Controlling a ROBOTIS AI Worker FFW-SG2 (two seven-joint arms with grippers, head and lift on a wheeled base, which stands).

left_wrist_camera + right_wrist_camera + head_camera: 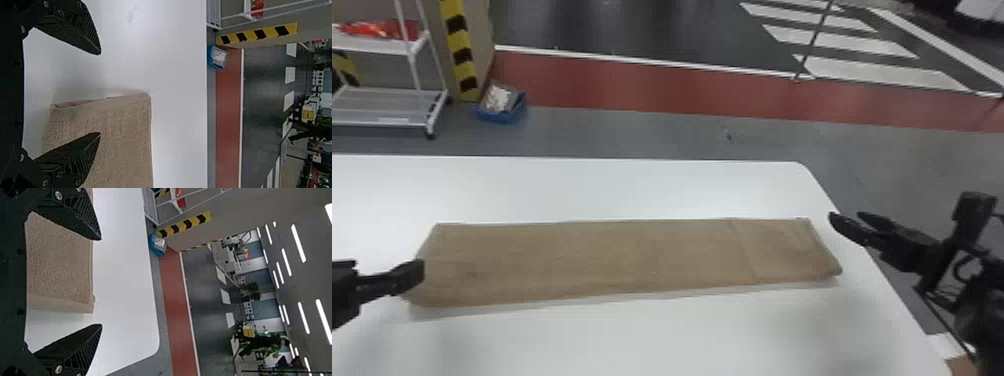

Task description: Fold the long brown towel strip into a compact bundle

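Your left end effector [387, 265] hung spread by brown towel [612, 260] end; your right end effector [846, 217], also spread, neared right edge of table [612, 190].

Head view: towel strip [612, 262], one, centre. White table [632, 340], one, across the lower frame. Left gripper [386, 267], lower left, and right gripper [846, 217], right: two in all, two fingers [407, 276] each. Wheeled cart [387, 49], one, upper left, bearing two shelves [377, 105]. Blue bin [499, 117], one, upper left.
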